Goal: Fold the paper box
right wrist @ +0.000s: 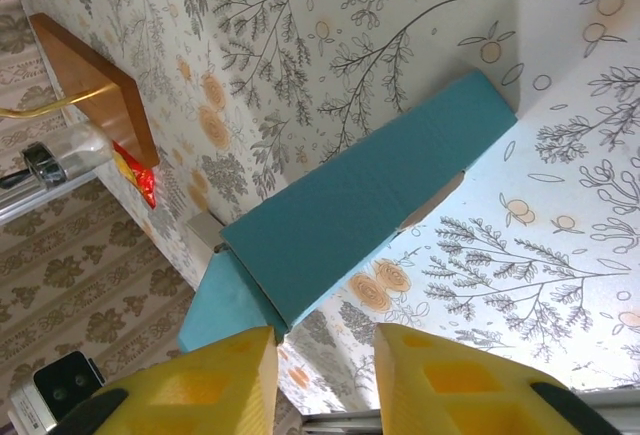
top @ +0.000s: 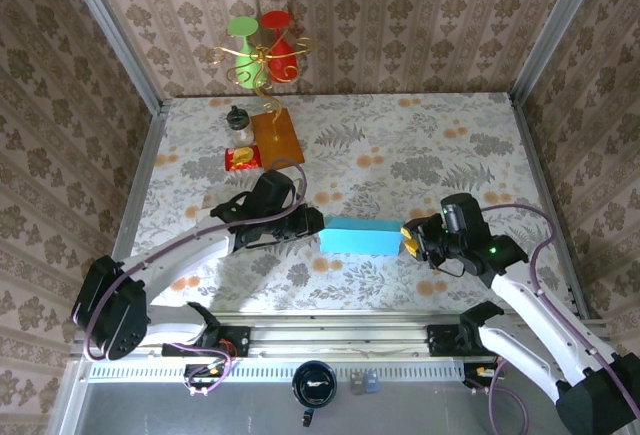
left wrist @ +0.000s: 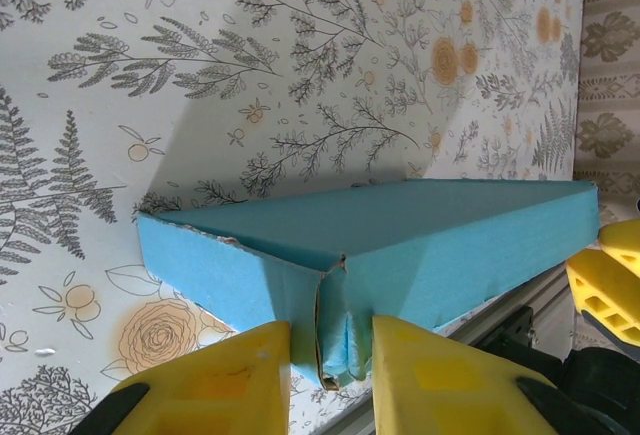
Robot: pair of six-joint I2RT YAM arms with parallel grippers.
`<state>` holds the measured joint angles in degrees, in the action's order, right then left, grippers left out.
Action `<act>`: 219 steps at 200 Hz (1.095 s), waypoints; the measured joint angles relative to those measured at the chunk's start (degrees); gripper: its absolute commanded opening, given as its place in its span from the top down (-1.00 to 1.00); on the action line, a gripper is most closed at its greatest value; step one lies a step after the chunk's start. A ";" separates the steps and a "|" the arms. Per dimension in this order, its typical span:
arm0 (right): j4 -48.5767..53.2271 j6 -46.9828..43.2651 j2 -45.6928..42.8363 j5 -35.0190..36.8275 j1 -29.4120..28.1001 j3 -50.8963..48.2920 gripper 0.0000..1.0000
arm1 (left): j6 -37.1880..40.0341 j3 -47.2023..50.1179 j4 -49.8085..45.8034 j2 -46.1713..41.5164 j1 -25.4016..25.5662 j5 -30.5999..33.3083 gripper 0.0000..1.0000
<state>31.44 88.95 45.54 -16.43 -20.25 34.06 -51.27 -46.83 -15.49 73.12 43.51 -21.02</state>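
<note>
Floral table point(top: 450, 145): left claw point(left wrist: 330, 327) clamps the paper box point(left wrist: 450, 245). Right claw point(right wrist: 325, 335) gapes, far end just ahead; even pressure seems wise.

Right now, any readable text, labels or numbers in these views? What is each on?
No text can be read in any view.
On the blue box: plain faces, no print visible.
On the red packet: yellow print, too small to read.
On the black round thing at the near edge: a white mark, too blurred to read.
</note>
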 measured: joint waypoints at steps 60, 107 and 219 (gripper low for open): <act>3.72 12.50 -0.83 1.16 0.63 2.99 -0.22 | 3.82 5.18 5.64 -4.17 2.97 3.82 0.52; 3.43 19.69 -2.12 -1.11 0.63 1.11 -0.24 | 5.29 6.45 8.94 -4.48 4.24 6.93 0.53; -12.68 27.47 0.68 -3.52 -0.02 -9.46 0.03 | 6.10 10.05 17.59 -4.52 7.32 13.40 0.54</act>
<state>18.76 116.42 46.22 -19.94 -20.27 24.60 -45.17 -36.77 2.11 68.60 50.83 -7.62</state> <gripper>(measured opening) 0.531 0.230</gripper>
